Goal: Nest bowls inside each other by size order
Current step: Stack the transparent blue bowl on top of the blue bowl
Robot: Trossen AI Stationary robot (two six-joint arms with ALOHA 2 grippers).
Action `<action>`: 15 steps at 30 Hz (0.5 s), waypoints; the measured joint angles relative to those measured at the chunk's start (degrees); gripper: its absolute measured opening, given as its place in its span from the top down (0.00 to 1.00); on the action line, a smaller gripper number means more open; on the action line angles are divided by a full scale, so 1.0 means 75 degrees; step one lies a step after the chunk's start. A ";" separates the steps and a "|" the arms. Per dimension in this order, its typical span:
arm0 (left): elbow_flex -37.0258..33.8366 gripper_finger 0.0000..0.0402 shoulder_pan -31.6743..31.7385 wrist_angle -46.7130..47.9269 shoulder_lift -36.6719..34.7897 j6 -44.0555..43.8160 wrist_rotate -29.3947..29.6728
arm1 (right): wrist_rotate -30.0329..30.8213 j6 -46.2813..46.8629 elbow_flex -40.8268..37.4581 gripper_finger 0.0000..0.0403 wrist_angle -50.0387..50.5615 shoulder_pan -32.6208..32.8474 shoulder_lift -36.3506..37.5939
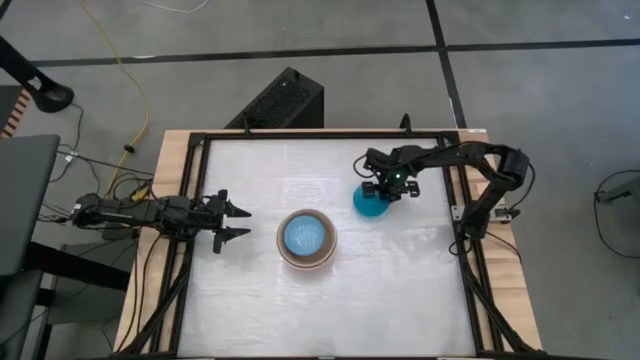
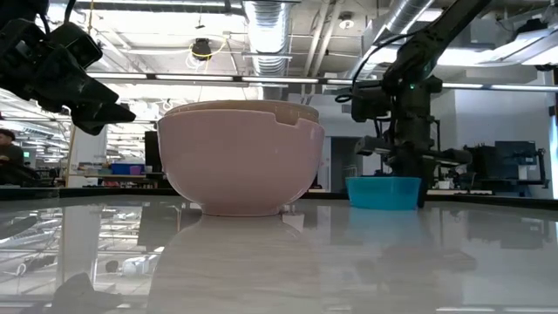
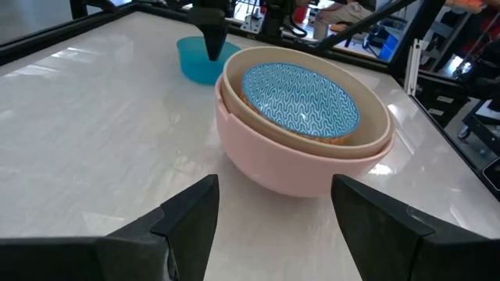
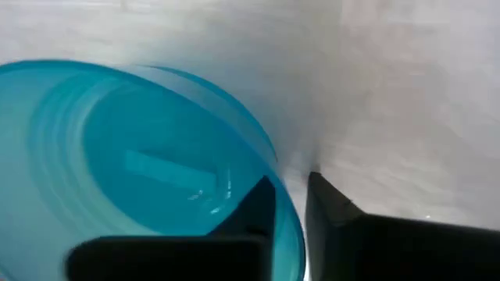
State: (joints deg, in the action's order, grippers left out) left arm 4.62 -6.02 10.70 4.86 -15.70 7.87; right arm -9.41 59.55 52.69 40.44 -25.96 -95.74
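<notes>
The right claw (image 1: 383, 190) straddles the rim of the teal bowl (image 1: 370, 201), one finger inside and one outside, nearly closed on the wall. That bowl sits on the desk (image 1: 400, 290), apart from the stack: light blue bowl (image 1: 306, 236) inside beige, inside pink (image 2: 244, 170). Only the teal one appears left to nest. The left claw (image 1: 236, 221) waits near the stack, fingers apart, empty.

My arms are dark, jointed and cable-strung; my right gripper (image 1: 392, 186) shows a small green light (fingers matte black, wedge-shaped).
</notes>
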 joint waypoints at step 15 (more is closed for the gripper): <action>0.0000 0.41 -0.0003 0.0012 0.0000 0.0066 0.0003 | 0.0356 0.0187 0.0231 1.00 -0.0151 0.0050 0.1312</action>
State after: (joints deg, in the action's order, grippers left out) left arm 4.62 -6.04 10.79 4.86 -15.21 7.90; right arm -6.74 60.95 54.42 39.30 -25.59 -85.90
